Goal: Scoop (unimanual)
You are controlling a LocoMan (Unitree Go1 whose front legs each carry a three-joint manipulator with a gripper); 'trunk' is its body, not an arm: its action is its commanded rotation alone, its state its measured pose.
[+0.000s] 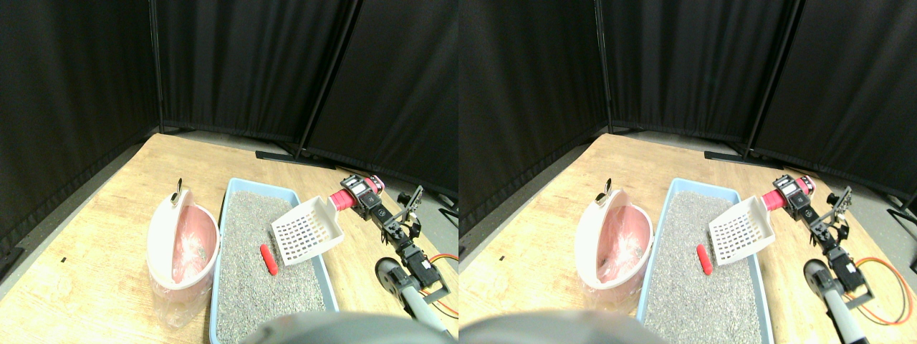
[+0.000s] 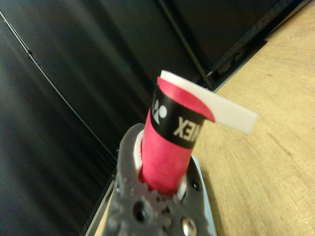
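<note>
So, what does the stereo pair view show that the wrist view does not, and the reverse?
Only the stereo pair view shows the red piece on the litter, the pink bin and the scoop's slotted floor. Only the wrist view shows the black band on the handle close up. Both show the red wrapped handle in the right gripper, the wooden floor and the black curtains.

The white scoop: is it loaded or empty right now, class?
Empty. The white scoop hangs above the litter tray, slotted floor bare; the red piece lies on the litter.
</note>
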